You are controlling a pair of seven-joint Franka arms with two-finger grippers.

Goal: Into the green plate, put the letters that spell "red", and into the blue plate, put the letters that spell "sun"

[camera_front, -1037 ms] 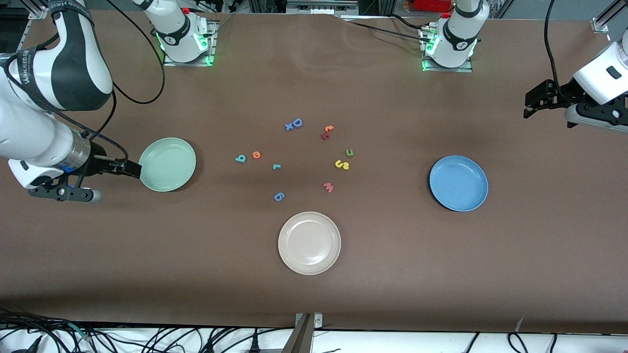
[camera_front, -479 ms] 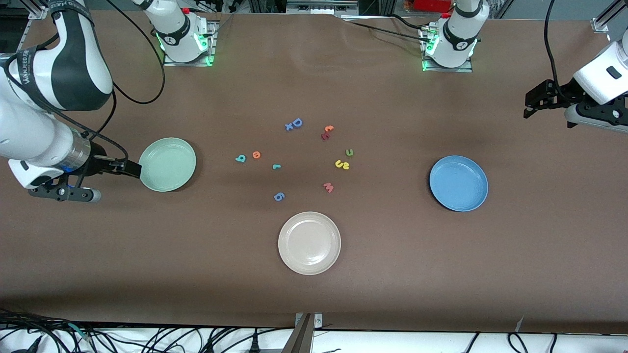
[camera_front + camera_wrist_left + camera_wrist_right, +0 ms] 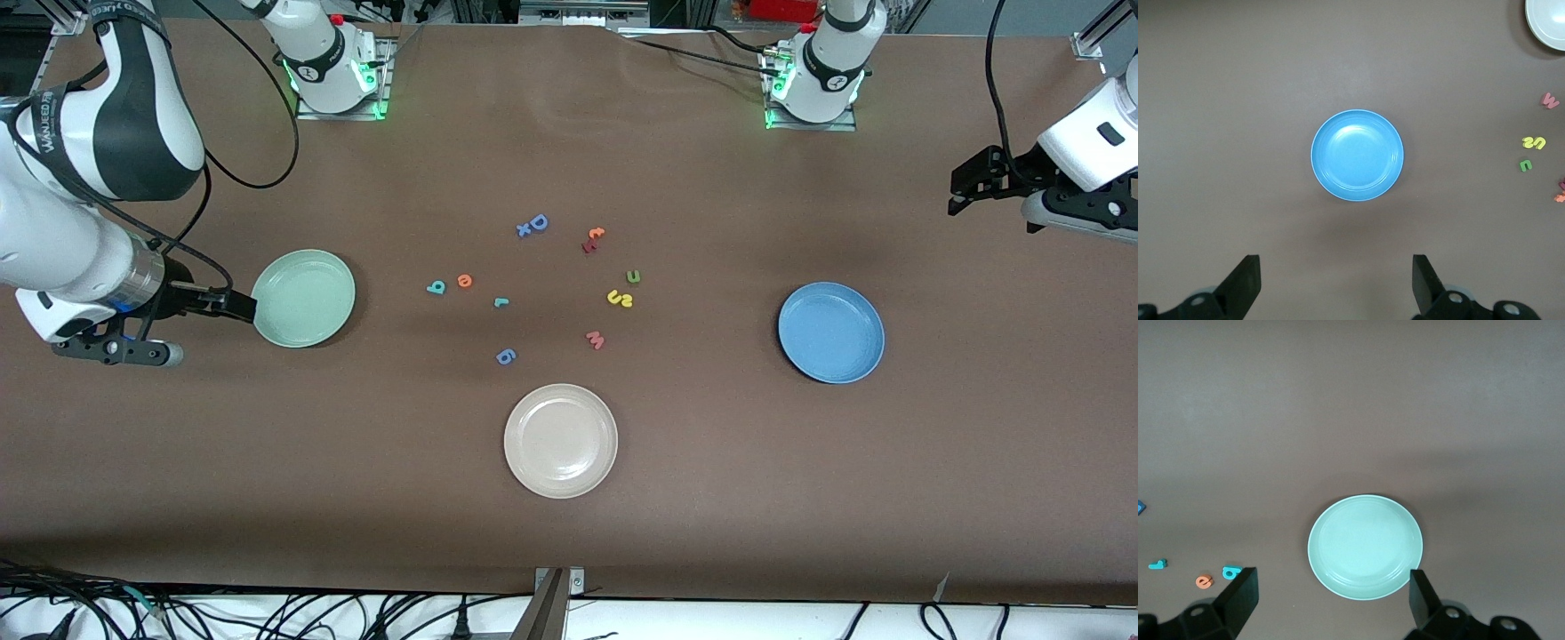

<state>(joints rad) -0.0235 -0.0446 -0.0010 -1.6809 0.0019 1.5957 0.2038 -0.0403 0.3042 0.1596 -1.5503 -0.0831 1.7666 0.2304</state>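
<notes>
Plainly, small print marks the right arm (image 3: 84,133) (unreadable).

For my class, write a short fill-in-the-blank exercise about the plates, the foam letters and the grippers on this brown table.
1. The round sky-blue plate holds ____ letters.
2. The round cream-white plate lies ____ to the front camera than the pink foam "w".
3. The orange foam "e" lies between the teal foam "d" and the teal foam "r", all on the ____.
4. The right gripper, beside the round mint-green plate, is ____.

Missing words: no; nearer; table; open
</notes>
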